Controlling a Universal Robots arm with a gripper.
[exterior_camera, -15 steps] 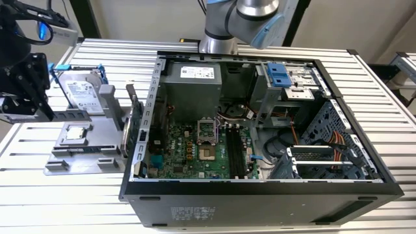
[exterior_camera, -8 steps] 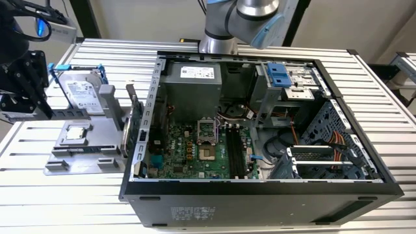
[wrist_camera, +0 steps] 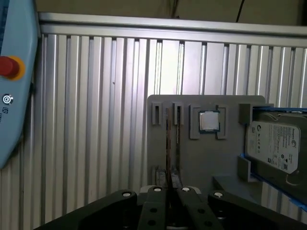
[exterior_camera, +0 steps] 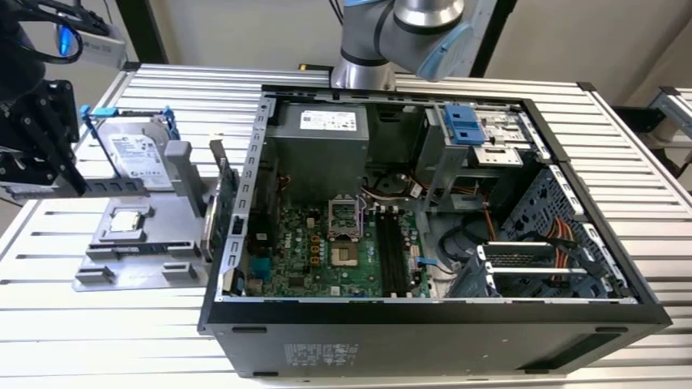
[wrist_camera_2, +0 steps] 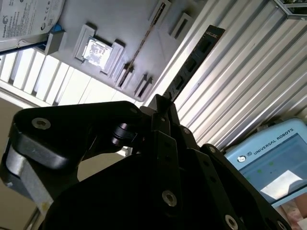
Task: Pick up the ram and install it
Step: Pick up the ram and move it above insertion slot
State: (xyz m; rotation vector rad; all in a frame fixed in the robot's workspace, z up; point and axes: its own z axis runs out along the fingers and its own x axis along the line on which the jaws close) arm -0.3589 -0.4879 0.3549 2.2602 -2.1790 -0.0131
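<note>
Poised over the ribbed desk [exterior_camera: 108, 324], aimed down at the gray holder [wrist_camera: 206, 158]. Pincer [wrist_camera: 169, 188] with fingertips closed on a ram stick. Counted on the holder: 1 ram [wrist_camera: 168, 139] standing on edge in its slots, just beyond the fingertips; 1 CPU chip [wrist_camera: 209, 120]; 1 hard drive [wrist_camera: 273, 143]. Alongside, 1 open computer case [exterior_camera: 433, 324].

An open black metal computer case [exterior_camera: 433, 312] is laid on its side on a ribbed aluminium table [exterior_camera: 605, 162]. A grey plastic holder tray [exterior_camera: 97, 275] is set at the exterior view's left of the case. On the tray, a circuit card with a bracket [exterior_camera: 228, 203] is stood on edge just beside the case wall. The small square silver CPU chip [exterior_camera: 128, 219] and the silver hard drive in a blue frame [exterior_camera: 135, 158] are farther from the case.
</note>
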